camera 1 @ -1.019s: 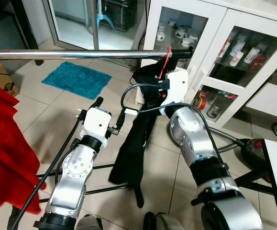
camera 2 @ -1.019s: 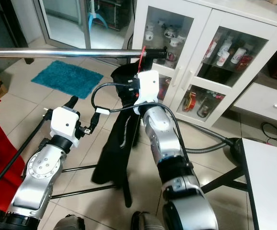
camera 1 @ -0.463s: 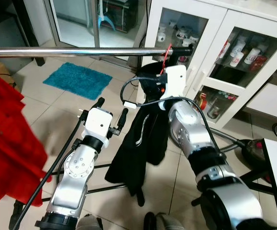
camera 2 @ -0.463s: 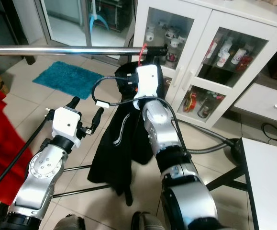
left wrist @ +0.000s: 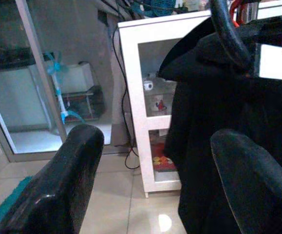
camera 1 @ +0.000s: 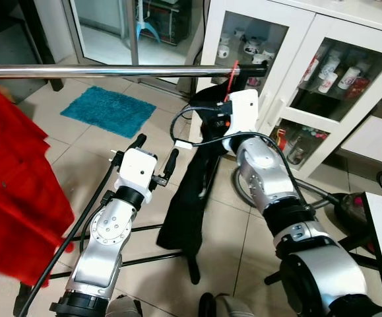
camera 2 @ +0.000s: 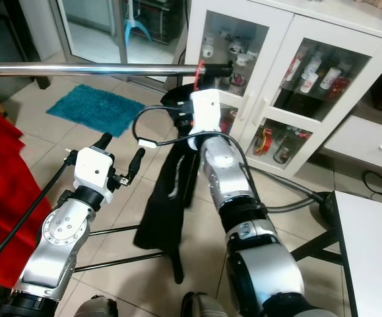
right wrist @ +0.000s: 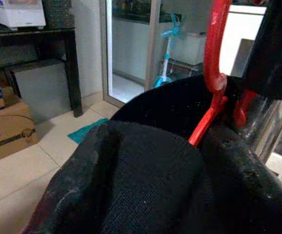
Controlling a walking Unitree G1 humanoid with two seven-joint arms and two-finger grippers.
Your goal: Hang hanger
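At the rail's (camera 1: pixel 111 70) right end, the red hanger's (camera 1: pixel 231 78) hook reaches it, black garment (camera 1: pixel 191 198) hanging below. Right end effector (right wrist: pixel 179 146) grips the hanger, so release seemingly remains. Left end effector (camera 1: pixel 155 156) waits spread and empty near the garment.

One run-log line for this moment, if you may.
phase: hanging | right end effector: holds red hanger with black garment, hook at rail | left end effector: open, idle

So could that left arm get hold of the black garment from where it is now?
Probably yes: the left gripper is open beside the black garment, with nothing between them.
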